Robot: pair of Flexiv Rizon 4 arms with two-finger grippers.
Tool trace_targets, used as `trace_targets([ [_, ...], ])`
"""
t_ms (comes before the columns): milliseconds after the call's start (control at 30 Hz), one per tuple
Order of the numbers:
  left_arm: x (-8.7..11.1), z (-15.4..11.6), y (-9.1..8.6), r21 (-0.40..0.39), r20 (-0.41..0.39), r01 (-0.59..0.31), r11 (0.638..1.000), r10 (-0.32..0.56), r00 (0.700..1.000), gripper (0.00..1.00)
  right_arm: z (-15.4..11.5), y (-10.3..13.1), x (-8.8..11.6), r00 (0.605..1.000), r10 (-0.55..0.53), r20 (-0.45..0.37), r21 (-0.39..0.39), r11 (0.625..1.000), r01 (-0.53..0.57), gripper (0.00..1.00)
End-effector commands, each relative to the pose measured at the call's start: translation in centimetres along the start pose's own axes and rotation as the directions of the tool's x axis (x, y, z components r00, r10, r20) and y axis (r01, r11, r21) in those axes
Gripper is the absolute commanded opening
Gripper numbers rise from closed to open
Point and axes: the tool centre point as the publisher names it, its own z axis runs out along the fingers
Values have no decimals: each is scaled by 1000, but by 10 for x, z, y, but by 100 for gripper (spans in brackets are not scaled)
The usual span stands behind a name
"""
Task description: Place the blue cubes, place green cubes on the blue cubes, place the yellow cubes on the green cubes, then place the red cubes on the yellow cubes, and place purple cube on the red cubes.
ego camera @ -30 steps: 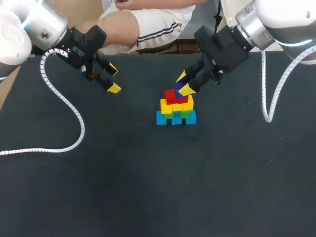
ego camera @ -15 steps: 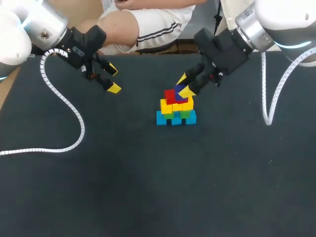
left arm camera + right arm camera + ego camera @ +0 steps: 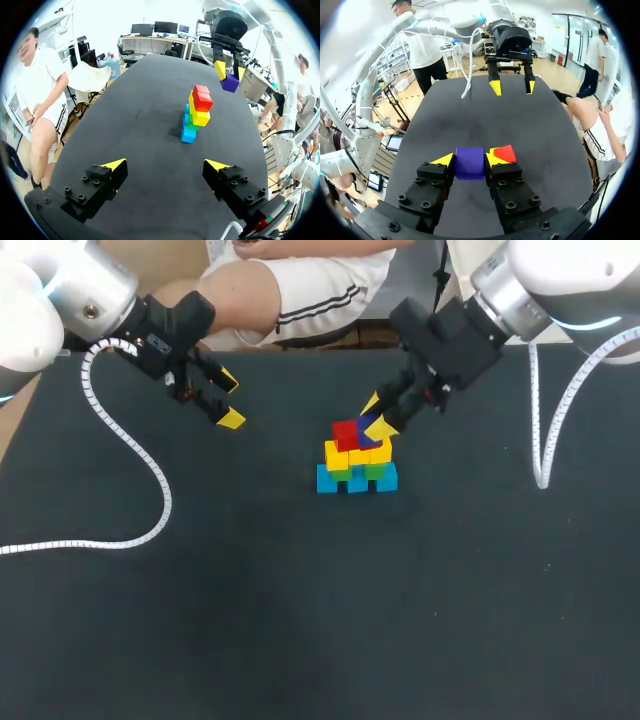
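The right gripper (image 3: 377, 414) is gripping the purple cube (image 3: 367, 424): in the right wrist view both yellow-tipped fingers are pressing on its sides, and the cube is filling the gap between them. In the head view the cube is hanging at the top of the stack, over the right-hand side of the red cubes (image 3: 346, 434). In the left wrist view it is showing clear of the red cubes, held above and beyond them and not resting on them. From the right wrist, one red cube (image 3: 506, 152) is peeking out just beside one finger, beyond the held cube.

The stack is standing near the middle of the table (image 3: 300, 620). The blue cubes (image 3: 329, 480) are sitting on the table as the base, the green cubes (image 3: 376, 470) are lying on them, the yellow cubes (image 3: 355, 454) are lying on the green, and the red cubes are topping it.

The left gripper (image 3: 230, 400) is hanging over the far left part of the table, well apart from the stack, with its fingers spread wide and nothing between them. The stack is standing well ahead of it.
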Motion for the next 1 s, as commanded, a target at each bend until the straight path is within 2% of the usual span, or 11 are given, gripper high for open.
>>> trace_targets([
  [33, 1, 0, 0, -1, 2, -3, 1000, 3, 1000, 100, 3, -7, 1, 1000, 1, 1, -16, 1000, -1, 0],
  [667, 1, 0, 0, -1, 2, -3, 1000, 3, 1000, 100, 8, -28, -2, 997, -54, 61, -46, 997, 57, 0],
  [1000, 1, 0, 0, -1, 2, -3, 1000, 3, 1000, 100, 9, -31, 0, 998, -51, 46, -55, 997, 54, 0],
])
